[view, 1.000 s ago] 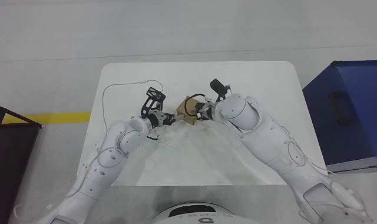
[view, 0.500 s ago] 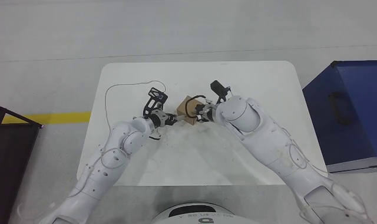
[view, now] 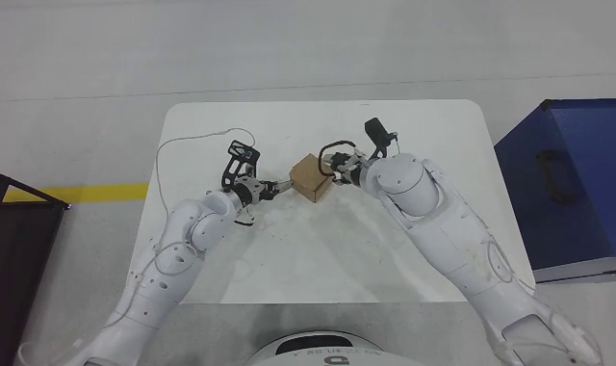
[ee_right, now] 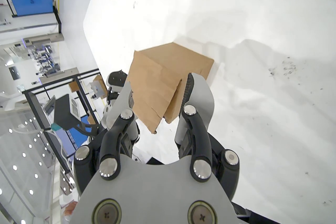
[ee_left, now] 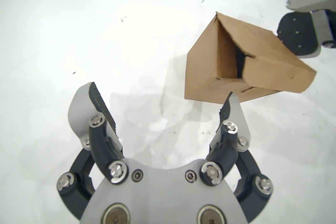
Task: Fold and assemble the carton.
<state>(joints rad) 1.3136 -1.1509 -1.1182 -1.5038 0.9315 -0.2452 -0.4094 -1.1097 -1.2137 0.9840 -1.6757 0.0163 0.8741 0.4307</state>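
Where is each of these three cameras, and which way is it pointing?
Top: above the arms, looking down at the table; both arms and the carton show.
Left wrist: behind the open left gripper, facing the carton.
Right wrist: behind the right gripper, which grips the carton.
Shared: all three show the carton; the left wrist view also catches the right gripper.

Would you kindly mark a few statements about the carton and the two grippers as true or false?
1. The left gripper is open and empty. True.
2. The carton is a flat sheet. False: it is box-shaped, with one end not fully closed.
3. The right gripper clamps one end of the carton. True.
4. The left gripper holds the carton. False: its fingers are spread, with the carton ahead of them.
5. The table is black. False: it is white.
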